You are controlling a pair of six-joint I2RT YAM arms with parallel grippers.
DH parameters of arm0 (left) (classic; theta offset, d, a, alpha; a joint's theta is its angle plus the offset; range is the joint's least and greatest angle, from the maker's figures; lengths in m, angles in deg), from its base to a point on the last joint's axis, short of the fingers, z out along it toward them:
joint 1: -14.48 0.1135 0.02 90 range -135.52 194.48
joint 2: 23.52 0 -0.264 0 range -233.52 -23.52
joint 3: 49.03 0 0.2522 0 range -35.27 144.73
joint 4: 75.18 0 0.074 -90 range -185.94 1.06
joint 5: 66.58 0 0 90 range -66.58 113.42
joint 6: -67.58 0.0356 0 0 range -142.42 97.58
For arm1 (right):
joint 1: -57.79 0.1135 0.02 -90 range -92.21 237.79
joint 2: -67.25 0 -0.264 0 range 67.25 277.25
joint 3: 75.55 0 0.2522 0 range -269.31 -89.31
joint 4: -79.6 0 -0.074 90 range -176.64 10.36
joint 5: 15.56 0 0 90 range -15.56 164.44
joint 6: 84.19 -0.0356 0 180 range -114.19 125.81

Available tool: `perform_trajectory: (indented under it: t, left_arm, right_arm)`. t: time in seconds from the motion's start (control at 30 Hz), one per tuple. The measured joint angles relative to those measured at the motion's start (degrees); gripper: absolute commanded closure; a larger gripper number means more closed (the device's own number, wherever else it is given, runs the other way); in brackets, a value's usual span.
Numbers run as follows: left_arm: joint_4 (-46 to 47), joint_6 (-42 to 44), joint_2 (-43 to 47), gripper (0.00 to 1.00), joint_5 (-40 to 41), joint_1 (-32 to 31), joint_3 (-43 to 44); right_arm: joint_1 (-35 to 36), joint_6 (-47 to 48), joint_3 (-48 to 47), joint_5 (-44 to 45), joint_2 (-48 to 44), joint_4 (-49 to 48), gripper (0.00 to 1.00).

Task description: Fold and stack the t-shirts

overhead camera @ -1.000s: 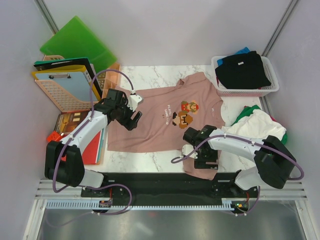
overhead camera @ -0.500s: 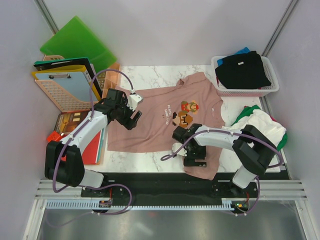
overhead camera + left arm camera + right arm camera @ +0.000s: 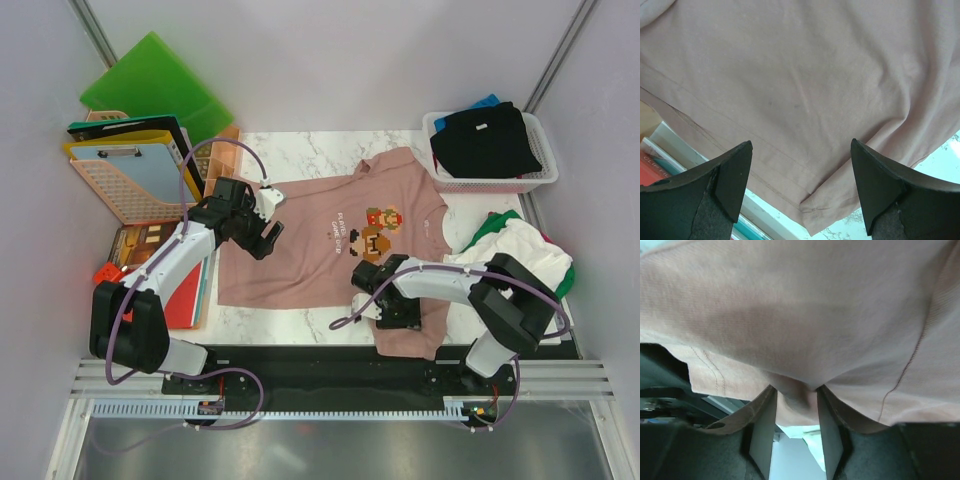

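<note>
The dusty pink t-shirt [image 3: 320,250] with a pixel game print lies spread on the marble table. Above its left edge my left gripper [image 3: 262,228] stands open; in the left wrist view the hem corner [image 3: 812,212] lies between the open fingers of the left gripper [image 3: 801,145], untouched. My right gripper [image 3: 385,308] is at the shirt's near right part. In the right wrist view the right gripper [image 3: 796,390] is shut on a raised fold of pink cloth [image 3: 800,340]. A black t-shirt [image 3: 487,140] fills the white basket. White [image 3: 515,250] and green [image 3: 490,225] shirts are heaped at the right.
The white basket [image 3: 490,183] stands at the back right. A green folder [image 3: 155,85], a pink tray with clipboards [image 3: 130,175] and a red folder [image 3: 185,295] crowd the left side. The black base rail [image 3: 320,365] runs along the near edge.
My right gripper slid left along the pink shirt's near part and closed on a fold of it; the cloth there bunched up. The left arm has not moved.
</note>
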Motion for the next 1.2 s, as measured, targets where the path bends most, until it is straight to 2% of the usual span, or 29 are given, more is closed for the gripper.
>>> perform_trajectory:
  t: [0.07,0.1,0.2,0.37,0.6,0.7,0.9,1.03,1.2]
  left_arm:
    - [0.0,0.0,-0.04,0.14,0.0,0.0,0.0]
    - [0.02,0.0,-0.04,0.14,0.02,0.0,0.0]
    - [0.07,0.02,-0.02,0.14,0.02,0.0,0.0]
    - [0.11,0.02,-0.02,0.14,0.02,0.0,0.0]
    - [0.11,0.0,-0.02,0.14,-0.04,0.0,0.0]
    - [0.13,0.0,-0.04,0.14,-0.15,0.0,0.0]
    - [0.72,0.02,-0.04,0.14,-0.11,0.0,-1.18]
    - [1.4,0.02,-0.81,0.13,1.4,0.0,-1.95]
    - [1.49,-0.02,-8.17,0.16,5.53,0.0,-0.28]
  right_arm:
    - [0.0,0.15,0.31,0.13,-0.39,0.11,0.74]
    - [0.0,0.09,0.57,0.39,-0.59,0.15,0.74]
    - [0.0,0.11,1.9,1.62,-1.18,0.15,0.64]
    - [0.0,0.28,4.04,3.21,-2.54,1.16,0.54]
    - [0.0,0.66,5.62,5.84,-7.34,3.34,0.3]
    - [0.0,0.39,5.33,6.27,-9.49,4.09,0.24]
    - [0.0,-1.73,-3.17,5.62,-15.96,5.66,0.2]
    - [-0.17,-4.46,-9.64,6.49,-23.82,2.05,0.19]
    - [-4.31,-6.16,-11.23,7.67,-32.68,-1.73,0.16]
